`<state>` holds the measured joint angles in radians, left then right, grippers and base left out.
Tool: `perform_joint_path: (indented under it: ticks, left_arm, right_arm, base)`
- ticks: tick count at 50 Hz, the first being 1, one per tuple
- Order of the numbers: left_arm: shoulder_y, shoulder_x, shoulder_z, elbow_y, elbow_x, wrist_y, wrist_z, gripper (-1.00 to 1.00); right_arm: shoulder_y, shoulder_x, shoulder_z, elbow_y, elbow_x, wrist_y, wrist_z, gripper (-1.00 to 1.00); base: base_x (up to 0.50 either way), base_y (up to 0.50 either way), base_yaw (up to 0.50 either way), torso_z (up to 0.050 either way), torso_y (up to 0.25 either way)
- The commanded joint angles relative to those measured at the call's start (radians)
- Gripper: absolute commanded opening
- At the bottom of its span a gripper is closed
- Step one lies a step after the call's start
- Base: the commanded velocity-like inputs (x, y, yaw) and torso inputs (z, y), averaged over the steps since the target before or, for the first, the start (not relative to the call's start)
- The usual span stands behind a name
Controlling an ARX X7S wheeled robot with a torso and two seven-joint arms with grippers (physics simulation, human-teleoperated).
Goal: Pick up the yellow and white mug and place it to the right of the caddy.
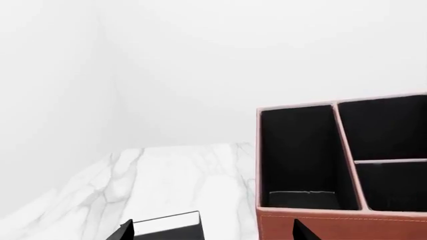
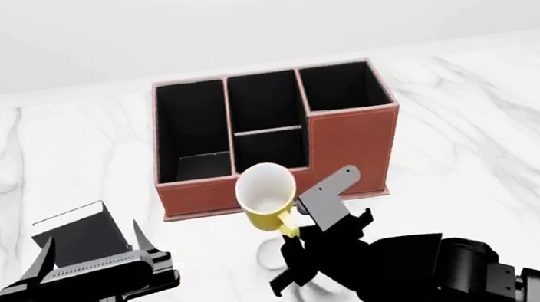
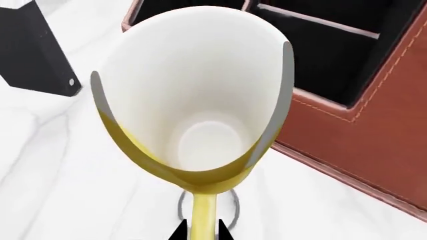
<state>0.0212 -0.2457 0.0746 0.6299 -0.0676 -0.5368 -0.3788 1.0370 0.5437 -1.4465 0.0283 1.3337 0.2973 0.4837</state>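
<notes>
1 mug [image 2: 266,196] held by right gripper [image 2: 291,233], near caddy [image 2: 347,153] front edge.

Head view looks down over the caddy [image 2: 274,139]; both wrist views sit close, apparently sharing its compartments.

the yellow and white mug [image 3: 193,110] fills the view, mouth toward the camera, handle pinched by the right hand [image 3: 199,231], beside the caddy [image 3: 360,125].
</notes>
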Motion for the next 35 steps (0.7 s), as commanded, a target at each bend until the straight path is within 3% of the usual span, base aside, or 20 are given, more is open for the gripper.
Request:
perform_joint_path:
  ticks: [1, 35]
  left_arm:
    - [-0.003, 0.001, 0.002, -0.010, -0.001, 0.007, 0.003, 1.00]
    - [-0.009, -0.009, 0.014, -0.008, -0.009, -0.001, -0.016, 1.00]
  right_arm:
    - [0.002, 0.067, 0.037, -0.050, -0.026, -0.011, 0.046, -1.00]
    - [-0.026, 0.240, 0.101, -0.076, 0.025, -0.048, 0.143, -1.00]
  base:
    - [0.00, 0.00, 0.00, 0.000, 0.000]
    - [0.00, 0.00, 0.00, 0.000, 0.000]
